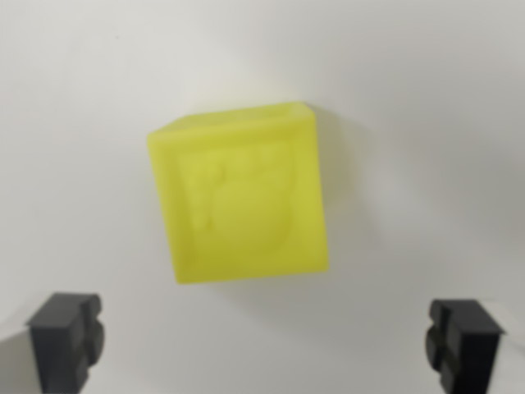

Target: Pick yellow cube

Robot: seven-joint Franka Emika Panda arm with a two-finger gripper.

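Wrist view: yellow cube (239,195) at frame centre on white table (74,90), slightly rotated, embossed top face blurry. Gripper (265,345) spread wide, dark fingertips (66,338) in the bottom corners, both clear of cube.

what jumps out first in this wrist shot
A bright yellow cube fills the middle of the wrist view, slightly rotated, on a plain white surface, with a raised figure moulded into its upper face. The two dark gripper fingers sit at the bottom corners, spread wide and clear of it.
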